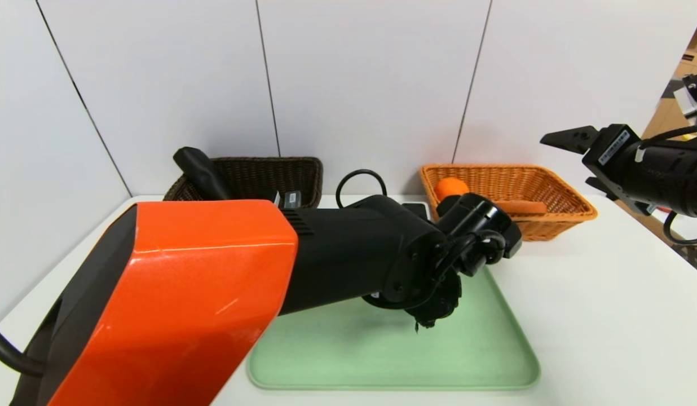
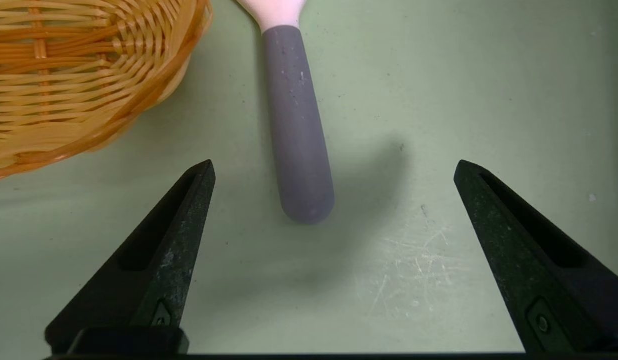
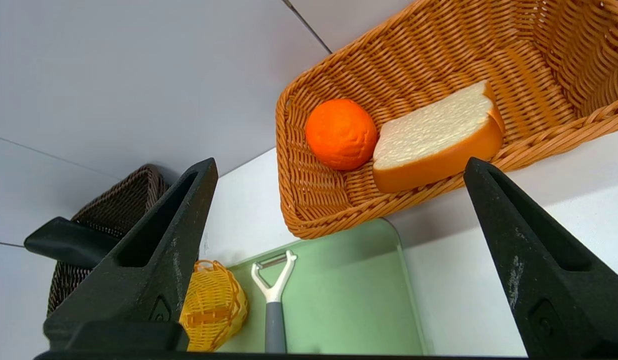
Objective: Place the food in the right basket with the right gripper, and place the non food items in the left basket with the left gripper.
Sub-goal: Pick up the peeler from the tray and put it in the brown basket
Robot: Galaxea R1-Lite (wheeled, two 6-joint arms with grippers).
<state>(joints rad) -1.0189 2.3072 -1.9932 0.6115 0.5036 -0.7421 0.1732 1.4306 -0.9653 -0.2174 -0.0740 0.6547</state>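
Observation:
My left gripper point(image 2: 334, 164) is open low over the green tray point(image 2: 489, 100). The grey-handled peeler point(image 2: 299, 135) lies flat on the tray, its handle end just ahead of my fingertips and nearer one of them. In the head view my left arm hides the peeler. The orange point(image 3: 341, 132) and the bread slice point(image 3: 434, 130) lie in the orange-tan right basket point(image 3: 439, 50). My right gripper point(image 1: 579, 160) is open and empty, held high to the right of that basket. The dark left basket point(image 1: 258, 169) holds the black pouch point(image 1: 199, 169) and the grey barcode case point(image 1: 289, 198).
A small yellow scalloped basket point(image 2: 79, 75) lies on its side on the tray, close beside the peeler. A white-edged flat object point(image 1: 416, 208) shows behind my left wrist between the two baskets. A white wall stands right behind the baskets.

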